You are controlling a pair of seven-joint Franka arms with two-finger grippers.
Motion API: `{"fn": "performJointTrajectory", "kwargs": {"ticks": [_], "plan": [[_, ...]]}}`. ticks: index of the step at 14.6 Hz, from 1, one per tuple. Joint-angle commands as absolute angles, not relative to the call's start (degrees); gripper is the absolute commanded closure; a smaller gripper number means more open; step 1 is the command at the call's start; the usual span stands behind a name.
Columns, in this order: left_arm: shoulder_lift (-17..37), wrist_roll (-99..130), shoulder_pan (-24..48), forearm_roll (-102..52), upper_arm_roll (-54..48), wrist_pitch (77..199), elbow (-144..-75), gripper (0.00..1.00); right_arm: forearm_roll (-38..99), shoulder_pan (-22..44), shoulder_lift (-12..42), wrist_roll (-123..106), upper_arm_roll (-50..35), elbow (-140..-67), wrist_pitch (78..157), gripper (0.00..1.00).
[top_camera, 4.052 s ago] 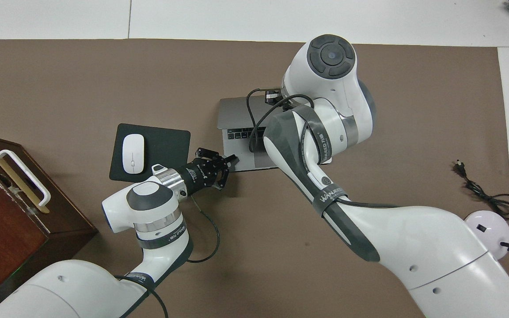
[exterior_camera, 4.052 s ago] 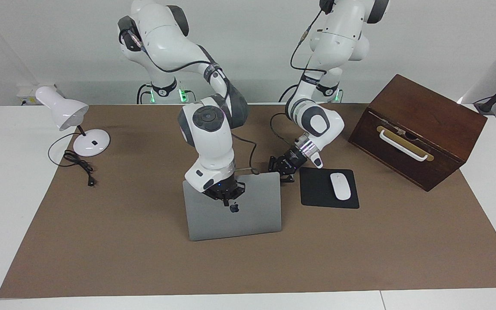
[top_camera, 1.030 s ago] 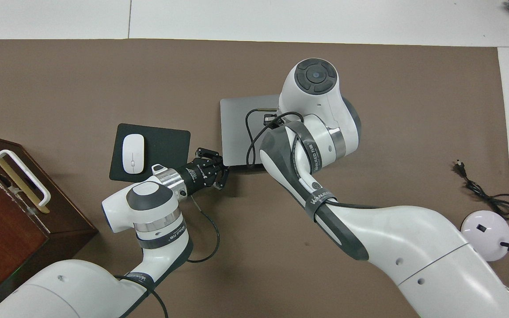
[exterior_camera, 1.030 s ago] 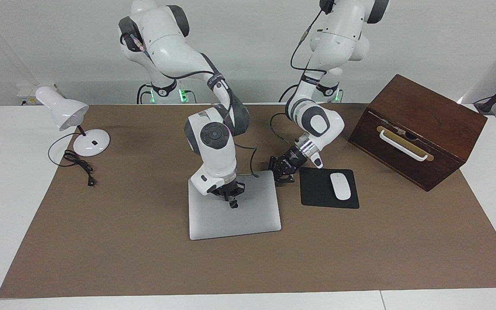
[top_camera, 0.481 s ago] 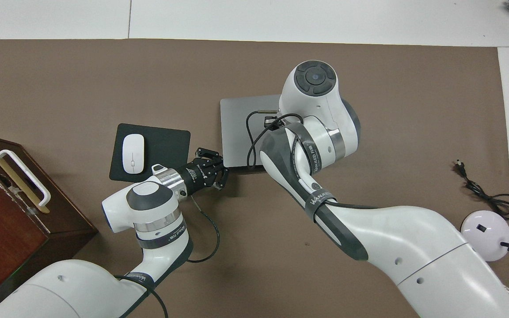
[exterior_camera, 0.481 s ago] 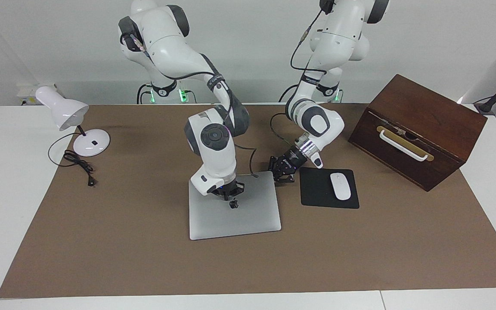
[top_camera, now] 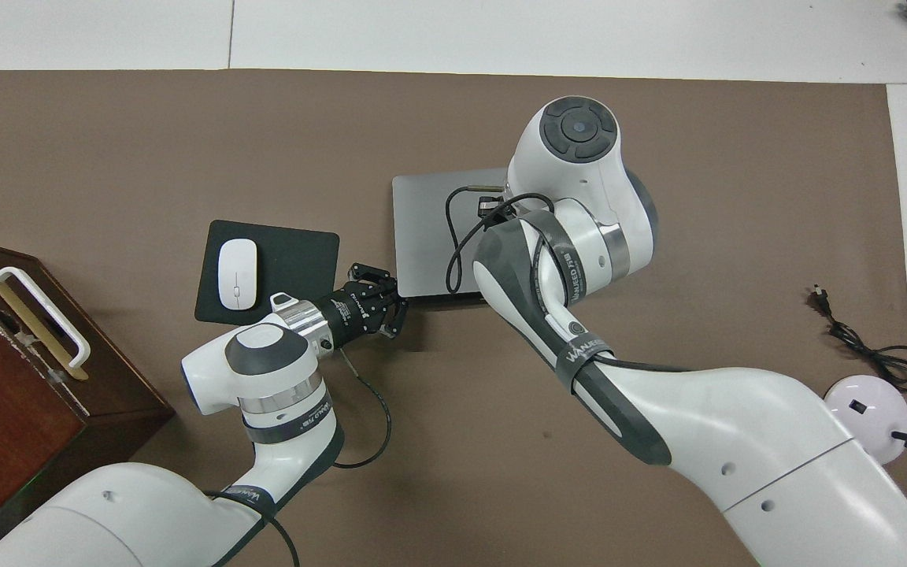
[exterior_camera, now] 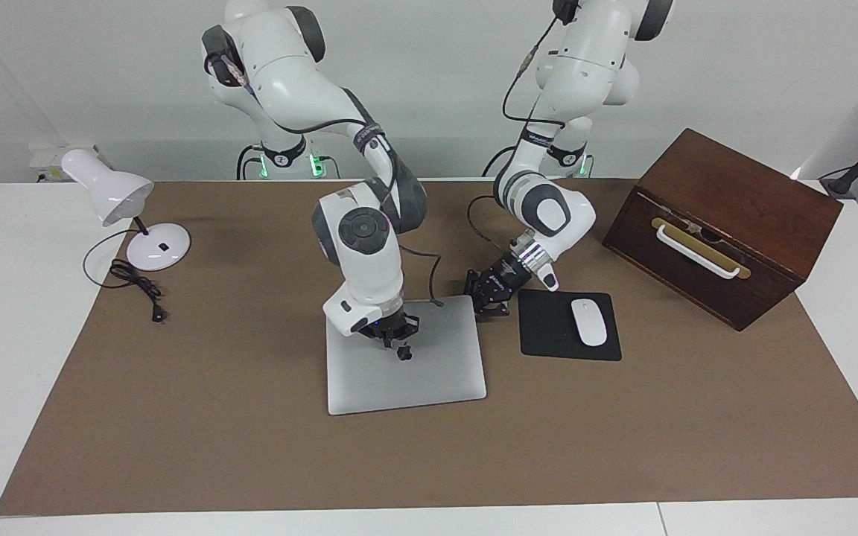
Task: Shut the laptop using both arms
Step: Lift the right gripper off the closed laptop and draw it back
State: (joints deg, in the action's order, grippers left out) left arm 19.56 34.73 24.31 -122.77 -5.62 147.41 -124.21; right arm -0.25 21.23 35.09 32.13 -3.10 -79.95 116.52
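Observation:
The silver-grey laptop (exterior_camera: 414,381) lies flat on the brown mat with its lid down; a strip of the lid shows in the overhead view (top_camera: 420,230). My right gripper (exterior_camera: 402,351) points down at the middle of the lid, shut, with its tip at the lid's surface and just beside the logo. Whether it presses on the lid I cannot tell. In the overhead view the right arm's own wrist hides this gripper. My left gripper (exterior_camera: 484,305) (top_camera: 398,302) is shut and low on the mat, at the laptop's corner nearest the mouse pad, holding nothing.
Beside the laptop, toward the left arm's end, a black mouse pad (exterior_camera: 548,327) carries a white mouse (exterior_camera: 588,321). Further that way stands a dark wooden box (exterior_camera: 727,201) with a white handle. A white desk lamp (exterior_camera: 112,195) and its cord (exterior_camera: 137,286) are at the right arm's end.
The lid, tilted up four seconds ago, now lies flat. Over the last second the right arm's elbow has shifted a little while its gripper moved too. The left arm has not moved.

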Motion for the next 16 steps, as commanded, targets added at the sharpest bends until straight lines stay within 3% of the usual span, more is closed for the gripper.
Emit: {"fn": "performJointTrajectory", "kwargs": {"ticks": [1,16], "plan": [[22.15,32.87,23.47,-123.84,-5.36,146.78,-123.13,1.0,0.88,20.3,33.49,33.05,-3.6,-79.72,115.84,1.0],[21.97,32.87,20.57,-123.14,-5.36,144.76,-122.96,1.0,-1.14,15.83,25.93,26.74,-2.9,-79.63,114.08,1.0]]}}
